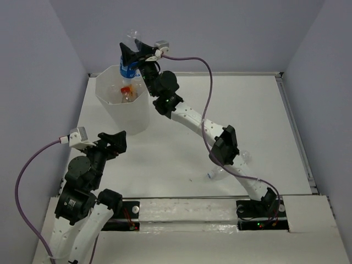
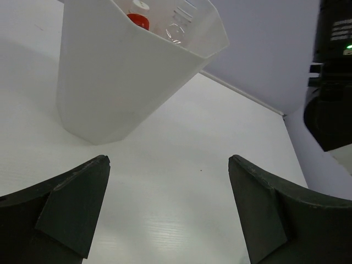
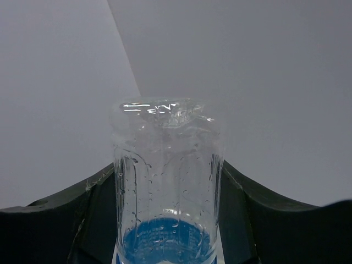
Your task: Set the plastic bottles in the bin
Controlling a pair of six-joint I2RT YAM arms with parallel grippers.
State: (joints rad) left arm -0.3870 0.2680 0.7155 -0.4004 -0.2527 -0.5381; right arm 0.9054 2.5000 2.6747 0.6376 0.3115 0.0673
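blue-labelled bottle (image 1: 129,70), clamped between the fingers of the right gripper (image 1: 133,53), held over the far rim of the bin (image 1: 129,115); a red-capped bottle (image 1: 126,92) lies inside. left gripper (image 2: 169,165), jaws wide apart and empty, near the bin's base. clear bottle (image 1: 231,166) on the table (image 1: 264,121), beside the right arm.

No text, brand or number legible. The blue label (image 3: 165,242) on the bottle (image 3: 168,165) shows no readable print; the bin (image 2: 110,71) wall is plain.
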